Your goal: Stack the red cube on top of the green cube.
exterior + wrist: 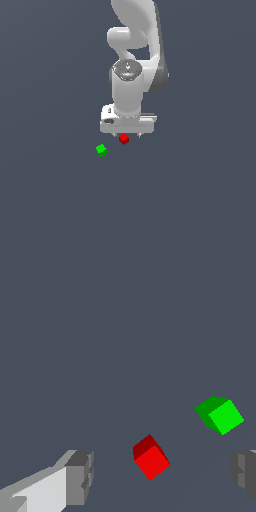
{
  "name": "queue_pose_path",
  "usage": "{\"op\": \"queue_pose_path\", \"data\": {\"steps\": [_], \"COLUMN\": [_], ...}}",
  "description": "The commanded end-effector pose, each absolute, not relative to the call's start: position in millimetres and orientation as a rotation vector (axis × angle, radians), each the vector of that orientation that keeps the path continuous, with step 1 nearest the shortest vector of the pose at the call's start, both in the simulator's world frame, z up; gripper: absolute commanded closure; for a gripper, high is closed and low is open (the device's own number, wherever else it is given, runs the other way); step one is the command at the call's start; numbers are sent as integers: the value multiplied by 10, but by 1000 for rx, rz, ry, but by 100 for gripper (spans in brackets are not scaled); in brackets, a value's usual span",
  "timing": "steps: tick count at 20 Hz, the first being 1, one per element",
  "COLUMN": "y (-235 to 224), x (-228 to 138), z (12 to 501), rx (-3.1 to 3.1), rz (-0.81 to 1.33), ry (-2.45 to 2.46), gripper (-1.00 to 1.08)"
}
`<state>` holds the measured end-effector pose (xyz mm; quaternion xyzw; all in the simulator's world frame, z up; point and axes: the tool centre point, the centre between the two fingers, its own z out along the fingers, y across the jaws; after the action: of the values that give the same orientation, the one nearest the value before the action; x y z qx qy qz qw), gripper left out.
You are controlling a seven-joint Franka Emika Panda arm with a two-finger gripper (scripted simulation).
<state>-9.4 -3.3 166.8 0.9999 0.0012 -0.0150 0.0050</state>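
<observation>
We see a flat, uniform dark slate-grey floor (pixel 60 210) filling both views, with no seams, edges or markings showing anywhere on it. Two tiny cubes lie directly on it. The red cube (pixel 124 139) sits on the surface with its edges turned at an angle to the frame. The green cube (pixel 101 150) rests near it, toward the exterior view's left and slightly lower in that picture, apart from the red one with bare floor between them. In the wrist view we see the red cube (pixel 151 457) and the green cube (pixel 220 415) both rotated, neither touching the other.
</observation>
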Motion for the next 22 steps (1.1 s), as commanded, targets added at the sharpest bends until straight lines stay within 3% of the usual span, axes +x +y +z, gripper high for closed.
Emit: {"op": "queue_pose_path", "data": {"steps": [1,22], "y": [-33,-44], "x": [-94,-493], "z": [1668,1221], "rx": [3131,3098], "rz": [-47,-25], "ry": [4,487], "gripper": [-92,-92]}}
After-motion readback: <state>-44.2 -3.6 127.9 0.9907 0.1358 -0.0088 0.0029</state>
